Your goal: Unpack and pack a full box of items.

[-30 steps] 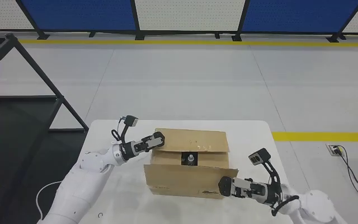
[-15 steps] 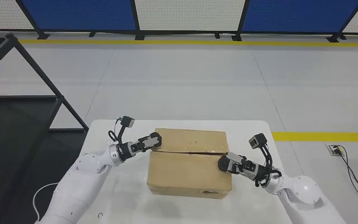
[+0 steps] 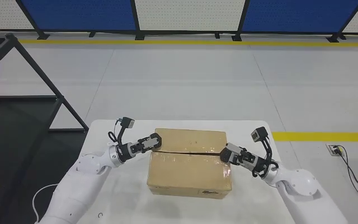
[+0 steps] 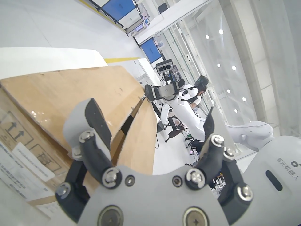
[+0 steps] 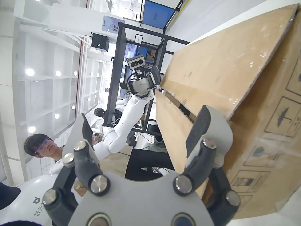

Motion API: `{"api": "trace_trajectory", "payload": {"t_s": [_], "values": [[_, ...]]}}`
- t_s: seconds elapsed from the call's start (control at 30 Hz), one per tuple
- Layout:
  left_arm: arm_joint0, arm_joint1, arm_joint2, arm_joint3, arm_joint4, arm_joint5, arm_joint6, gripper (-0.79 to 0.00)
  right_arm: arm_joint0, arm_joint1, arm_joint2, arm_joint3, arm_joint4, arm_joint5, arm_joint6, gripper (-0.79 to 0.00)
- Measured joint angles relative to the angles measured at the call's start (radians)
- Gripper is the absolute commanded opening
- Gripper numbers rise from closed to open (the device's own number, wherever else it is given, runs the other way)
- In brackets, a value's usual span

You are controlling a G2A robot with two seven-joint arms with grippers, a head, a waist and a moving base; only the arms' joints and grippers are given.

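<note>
Left hand (image 3: 156, 141) is at the left end of the cardboard box (image 3: 189, 171), up at top-edge height where the two flaps meet. You'll see in the left wrist view that its fingers (image 4: 96, 121) are spread wide, gripping nothing, w/ one finger in front of the flap corner and the other out past the box edge. Can't tell if either touches the cardboard. Box sits approx. mid-tabletop (image 3: 246, 130), long side facing the robot. Both top flaps are folded down: far flap (image 3: 190, 140) and near flap (image 3: 187, 163) lie nearly flat, w/ a thin dark gap (image 3: 193, 150) running btwn them end to end. Box's right end wall shows printed handling marks (image 5: 281, 116). Right hand (image 3: 226, 154) is at the box's right end, also at seam height, opposite the left one. Per the right wrist view it's spread open too, holding nothing, w/ one finger in front of the top edge near the gap's end and the other clear of the box. Past the tabletop on the right, you've got a yellow floor line (image 3: 313, 136) running off to the edge.
</note>
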Motion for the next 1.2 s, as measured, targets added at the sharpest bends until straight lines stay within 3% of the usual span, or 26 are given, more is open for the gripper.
{"api": "trace_trajectory", "payload": {"t_s": [0.4, 0.9, 1.2], "values": [[0.031, 0.007, -0.027, -0.025, -0.075, -0.039, 0.039, 0.000, 0.012, -0.008, -0.014, 0.070, 0.000, 0.007, 0.005, 0.000], [0.128, 0.012, -0.119, -0.066, -0.365, -0.034, 0.034, 0.000, 0.004, -0.023, -0.035, 0.068, 0.011, -0.047, -0.017, 0.000], [0.130, 0.013, -0.122, -0.069, -0.371, -0.030, 0.030, 0.000, 0.009, -0.028, -0.036, 0.061, 0.010, -0.040, -0.007, 0.000]]}}
